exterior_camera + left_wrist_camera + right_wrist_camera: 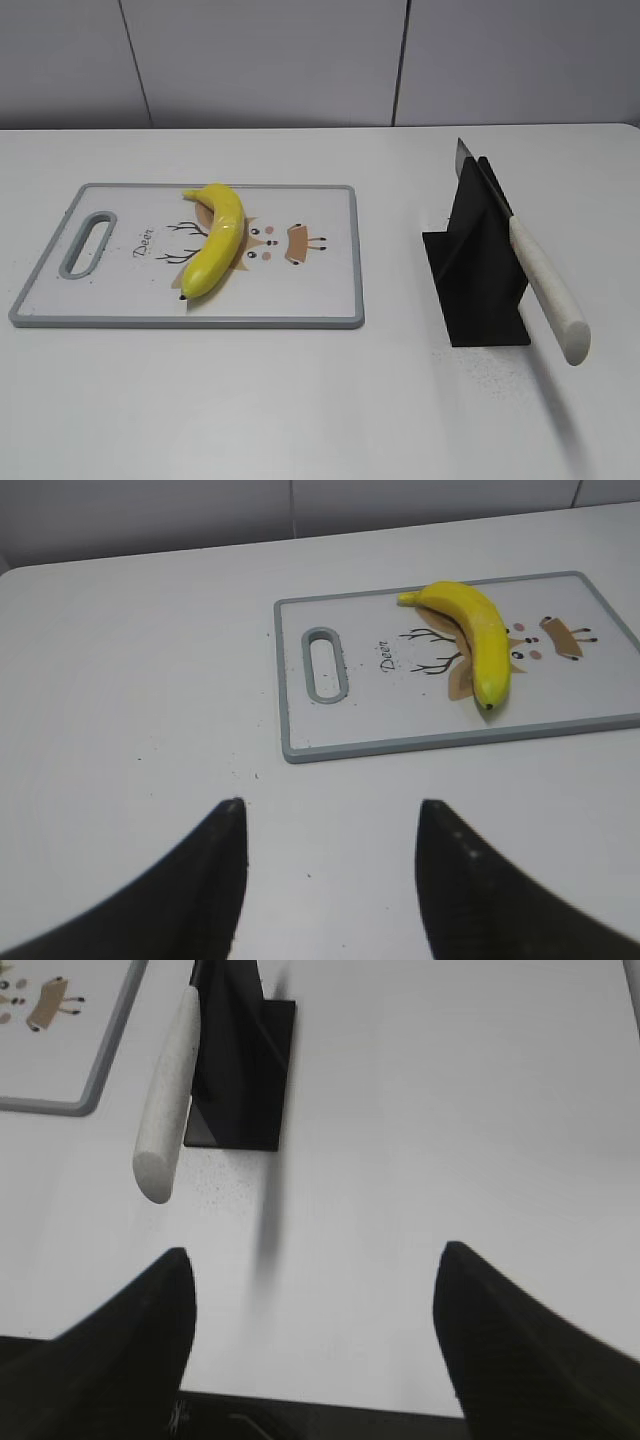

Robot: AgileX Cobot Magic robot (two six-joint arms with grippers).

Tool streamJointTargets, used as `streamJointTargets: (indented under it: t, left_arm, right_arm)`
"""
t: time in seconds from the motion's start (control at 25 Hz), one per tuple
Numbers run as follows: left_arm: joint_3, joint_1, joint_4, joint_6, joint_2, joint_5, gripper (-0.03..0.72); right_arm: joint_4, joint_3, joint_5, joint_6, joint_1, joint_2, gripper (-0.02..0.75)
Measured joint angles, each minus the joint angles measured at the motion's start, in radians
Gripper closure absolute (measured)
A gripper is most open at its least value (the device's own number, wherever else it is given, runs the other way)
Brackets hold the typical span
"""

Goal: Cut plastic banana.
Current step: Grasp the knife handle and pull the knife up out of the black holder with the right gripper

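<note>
The yellow plastic banana [217,240] lies on a white cutting board [320,290] with a grey rim, left of the table's middle; it also shows in the left wrist view [478,638]. A knife [535,278] with a pale speckled handle rests slanted in a black stand [478,270] on the right; its handle shows in the right wrist view [168,1100]. My left gripper [330,805] is open and empty over bare table, well short of the board [400,735]. My right gripper [315,1255] is open and empty, short of the knife handle and to its right. Neither gripper shows in the exterior view.
The board has a grey handle slot [90,242] at its left end and a deer drawing. The black stand [245,1080] sits between board and right table edge. A grey panelled wall [300,60] stands behind the white table.
</note>
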Motion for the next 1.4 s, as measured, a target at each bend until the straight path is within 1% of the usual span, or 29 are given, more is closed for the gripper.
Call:
streamJointTargets:
  t: [0.2,0.32,0.52,0.76,1.0,1.08,1.2,1.4]
  left_arm:
    - [0.0,0.0,0.0,0.0,0.0,0.0,0.167]
    - [0.0,0.0,0.0,0.0,0.0,0.0,0.167]
    - [0.0,0.0,0.0,0.0,0.0,0.0,0.167]
    - [0.0,0.0,0.0,0.0,0.0,0.0,0.167]
    - [0.0,0.0,0.0,0.0,0.0,0.0,0.167]
    - [0.0,0.0,0.0,0.0,0.0,0.0,0.167]
    - [0.0,0.0,0.0,0.0,0.0,0.0,0.167]
    - [0.0,0.0,0.0,0.0,0.0,0.0,0.167]
  right_arm:
    - [0.008,-0.118,0.108,0.0,0.0,0.181,0.16]
    - [0.039,-0.155,0.117,-0.011,0.009,0.26,0.16]
    - [0.049,-0.162,0.124,-0.029,0.075,0.375,0.16]
    - [0.039,-0.187,0.13,-0.032,0.178,0.533,0.16]
    - [0.037,-0.301,0.13,-0.028,0.204,0.691,0.162]
    - [0.037,-0.337,0.13,-0.016,0.204,0.741,0.174]
    - [0.042,-0.377,0.129,-0.007,0.219,0.82,0.216]
    - [0.048,-0.415,0.114,0.012,0.272,0.947,0.248]
